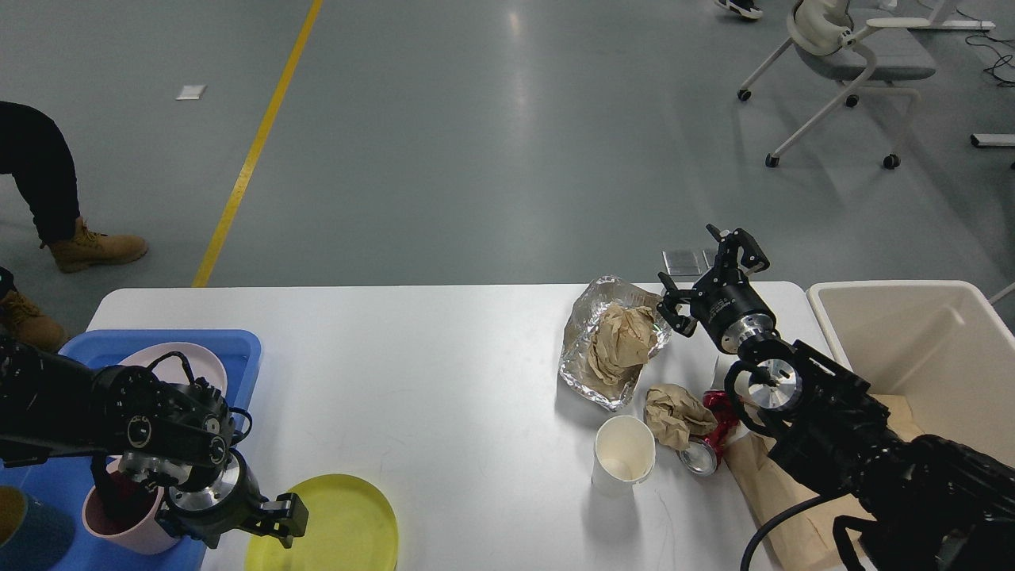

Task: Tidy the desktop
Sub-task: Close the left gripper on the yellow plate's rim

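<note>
L gripper (279, 525) at yellow plate (337, 527) rim, grip state unclear | R gripper (708, 270) fingers apart, empty, by foil (583, 353) | trash near bin (912, 349) for dumping

White smooth rectangular desktop (444, 373), rounded corners at the far left and far right, widest surface in view. Flat, long side running left-right, far edge straight against grey floor, near edge cut off by frame bottom. Glossy, faint reflections, a few light scuffs near centre. Middle area bare; left end and right end covered by items and arms. Right end sits just beside a cream bin wall; cannot tell if touching.
</note>
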Tool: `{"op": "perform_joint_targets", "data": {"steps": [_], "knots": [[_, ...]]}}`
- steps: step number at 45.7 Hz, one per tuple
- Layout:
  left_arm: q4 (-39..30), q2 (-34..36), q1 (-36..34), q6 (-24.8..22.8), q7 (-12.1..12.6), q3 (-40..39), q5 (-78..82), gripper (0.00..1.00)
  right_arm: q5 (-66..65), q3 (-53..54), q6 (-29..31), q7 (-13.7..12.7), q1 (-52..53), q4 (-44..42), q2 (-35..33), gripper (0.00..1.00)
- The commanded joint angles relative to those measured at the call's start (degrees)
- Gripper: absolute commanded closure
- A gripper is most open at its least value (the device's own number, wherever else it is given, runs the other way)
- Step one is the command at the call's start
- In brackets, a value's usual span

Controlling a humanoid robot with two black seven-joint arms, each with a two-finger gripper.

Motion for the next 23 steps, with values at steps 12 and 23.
{"op": "perform_joint_targets", "data": {"steps": [12, 23], "knots": [[0.4, 1.0, 1.0, 0.4, 0.0, -0.2, 0.0, 0.1, 0.0, 0.0, 0.0, 0.0, 0.0, 0.0, 0.0, 0.0], [2.0, 1.0, 2.9, 0.3, 0.1, -0.3, 0.1, 0.14, 0.0, 0.1, 0.0, 0.0, 0.0, 0.0, 0.1, 0.0]]}}
